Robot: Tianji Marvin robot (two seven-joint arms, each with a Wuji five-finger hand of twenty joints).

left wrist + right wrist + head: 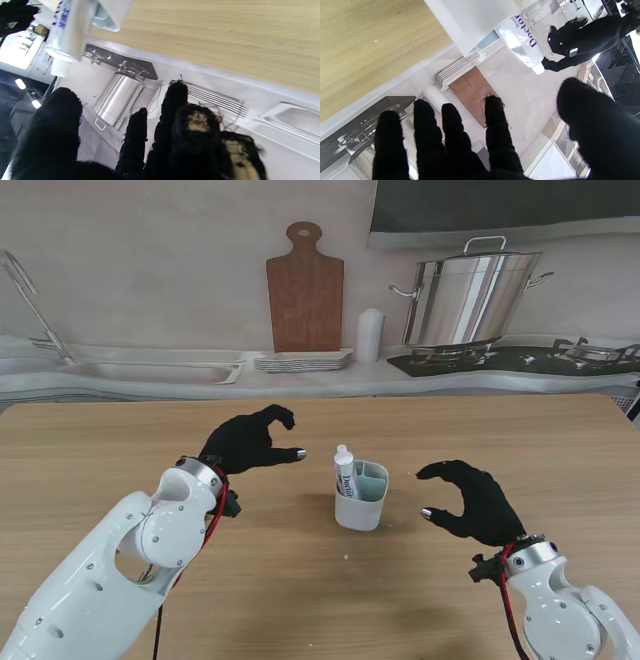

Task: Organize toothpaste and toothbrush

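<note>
A white cup point(360, 498) with a pale blue inside stands in the middle of the wooden table point(120, 440). A white toothpaste tube point(345, 471) with blue print stands upright in it, cap up; it also shows in the left wrist view point(65, 30) and the right wrist view point(521, 40). I cannot make out a toothbrush. My left hand point(248, 440), in a black glove, hovers left of the cup with fingers curled and apart, holding nothing. My right hand point(470, 500) hovers right of the cup, fingers spread, empty.
Behind the table's far edge hangs a printed kitchen backdrop: a sink point(150, 368), a wooden cutting board point(304, 290), stacked plates point(303, 361), a steel pot point(470, 295) on a stove.
</note>
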